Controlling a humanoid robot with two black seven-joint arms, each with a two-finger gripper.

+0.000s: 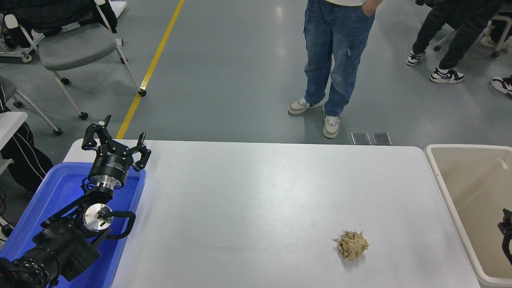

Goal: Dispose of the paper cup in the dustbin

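We see a white table [256, 192] with a smooth, faintly glossy top that catches soft glare. The crumpled paper ball [351, 245] looks tan, rough and matt. The dustbin [448, 188] reads as smooth beige plastic, the blue tray [48, 192] as glossy plastic. The left gripper [116, 145] is matt black, its wrist ring bare shiny metal.
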